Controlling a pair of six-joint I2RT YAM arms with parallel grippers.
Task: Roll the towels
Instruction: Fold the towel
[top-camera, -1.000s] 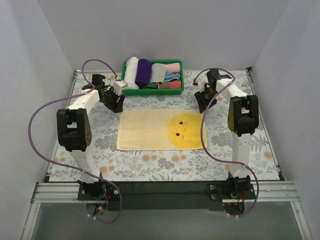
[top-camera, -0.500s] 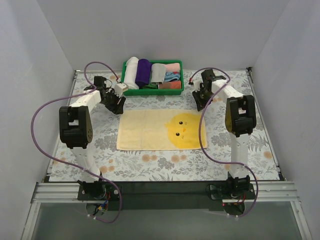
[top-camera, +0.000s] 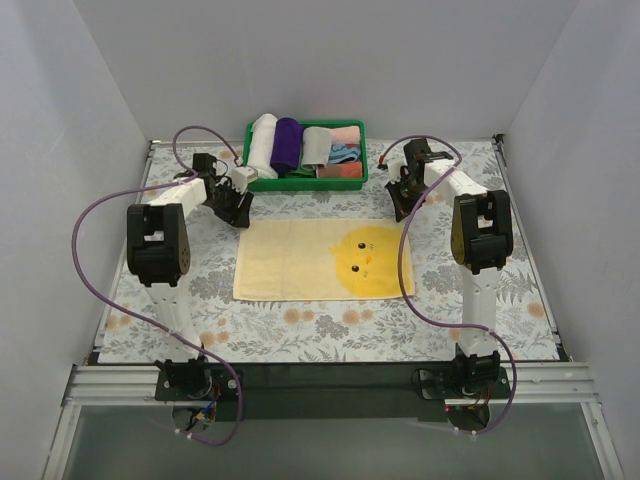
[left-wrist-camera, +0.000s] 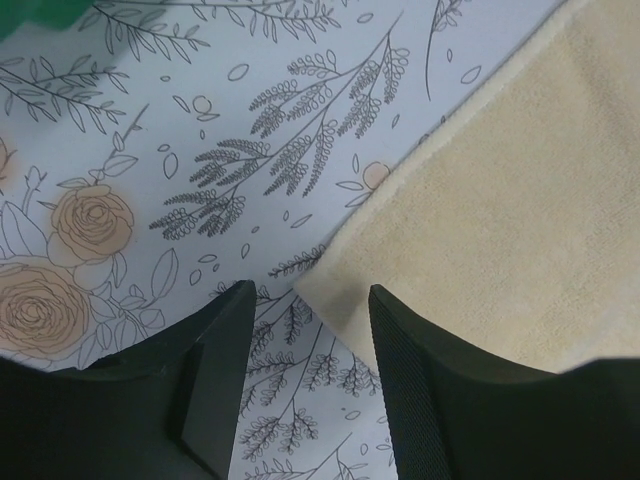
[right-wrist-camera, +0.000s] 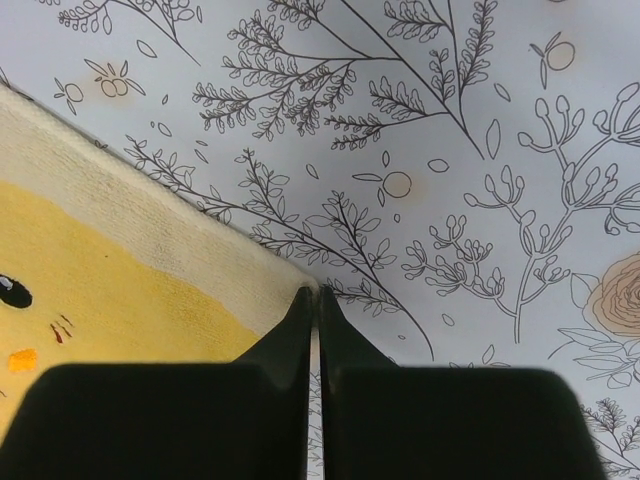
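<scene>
**A:** Top view: where do things lie?
**B:** Yellow towel (top-camera: 300, 262) flat on the bench (top-camera: 330, 322), near the basket (top-camera: 305, 183). Grey towel (top-camera: 315, 147) sits rolled inside it. You have one arm at each far corner of the yellow towel.

**A:** Left wrist?
**B:** Left jaws open, straddling the corner, low over the bench.

**A:** Right wrist?
**B:** Right jaws closed, tips at the corner. I cannot tell if any cloth is caught.

**A:** Risks?
**B:** If you close the left jaws too far out, you pinch nothing. If the right jaws hold nothing, only one side lifts and the roll skews.
</scene>
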